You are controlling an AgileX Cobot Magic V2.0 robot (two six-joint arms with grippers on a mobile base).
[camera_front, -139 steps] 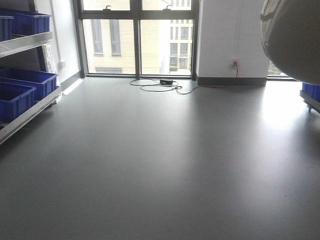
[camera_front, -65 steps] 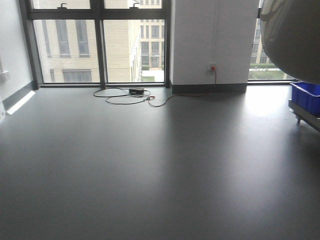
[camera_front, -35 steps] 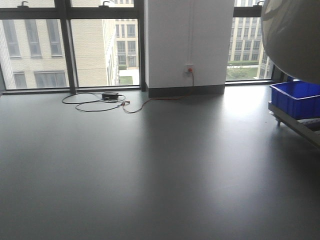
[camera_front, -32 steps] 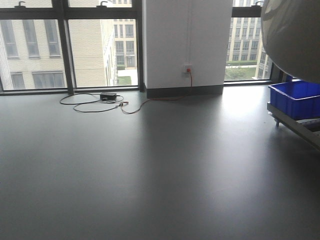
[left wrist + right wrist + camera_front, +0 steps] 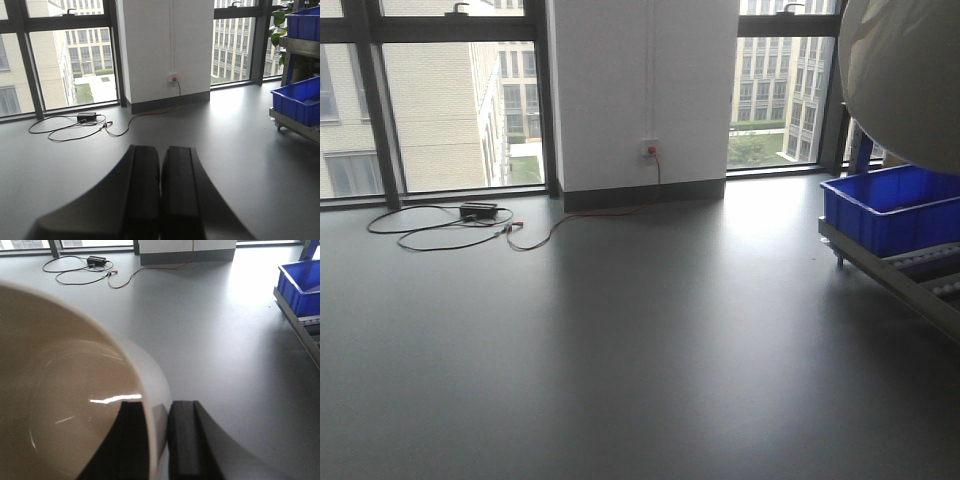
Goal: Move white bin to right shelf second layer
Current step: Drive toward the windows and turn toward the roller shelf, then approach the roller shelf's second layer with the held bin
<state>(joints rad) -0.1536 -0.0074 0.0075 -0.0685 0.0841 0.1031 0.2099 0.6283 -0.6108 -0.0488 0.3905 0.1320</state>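
Gripping the wall of the white bin [image 5: 60,390], right pincer [image 5: 158,409] clamped across it; left pincer [image 5: 161,152] fully closed, empty

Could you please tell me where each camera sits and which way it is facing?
Exterior front-facing: looks forward and level across the floor to the white pillar; no arm shows, only the white bin at upper right.
Left wrist-mounted: behind the left gripper, which is shut, facing the same pillar.
Right wrist-mounted: behind the right gripper, tilted down at the floor; it is shut on the white bin's wall.
Shared: all three show the floor cable and the blue crate.
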